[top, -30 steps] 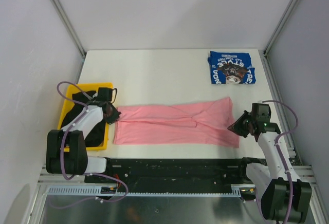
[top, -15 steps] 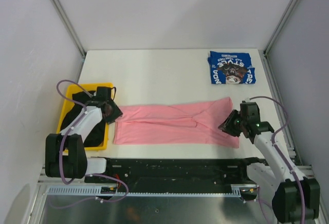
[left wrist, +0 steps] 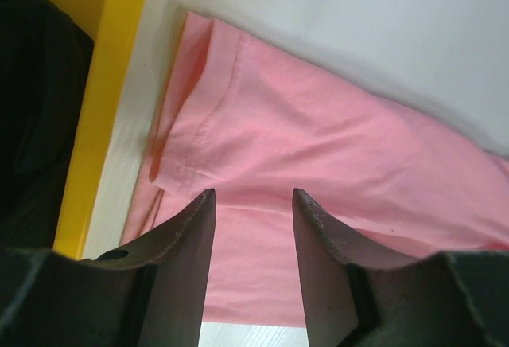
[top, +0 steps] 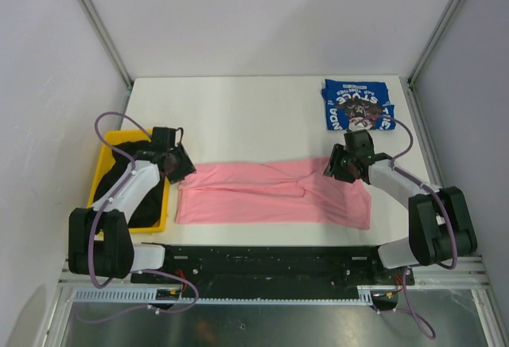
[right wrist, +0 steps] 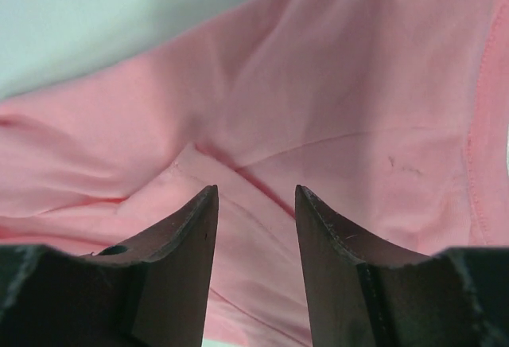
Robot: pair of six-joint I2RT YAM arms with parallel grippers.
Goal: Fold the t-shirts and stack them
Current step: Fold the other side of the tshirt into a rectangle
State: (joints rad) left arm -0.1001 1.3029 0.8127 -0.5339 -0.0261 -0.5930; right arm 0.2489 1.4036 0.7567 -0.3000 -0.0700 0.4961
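The pink t-shirt (top: 270, 194) lies folded into a long strip across the table's near middle; it also shows in the left wrist view (left wrist: 334, 148) and the right wrist view (right wrist: 334, 84). My left gripper (top: 184, 169) is open and empty above its far left corner. My right gripper (top: 336, 163) is open and empty above its far right corner. The folded royal-blue t-shirt (top: 357, 105) lies at the far right. Black t-shirts (top: 127, 184) lie in the yellow bin (top: 104, 170) at the left.
The yellow bin's rim (left wrist: 111, 100) runs close beside the pink shirt's left edge. A black rail (top: 270, 258) runs along the table's near edge. White walls and metal posts close in the table.
My right gripper has swung from over the middle of the shirt's right end to above its far right corner. My left gripper has shifted slightly farther and right, over the shirt's far left corner.
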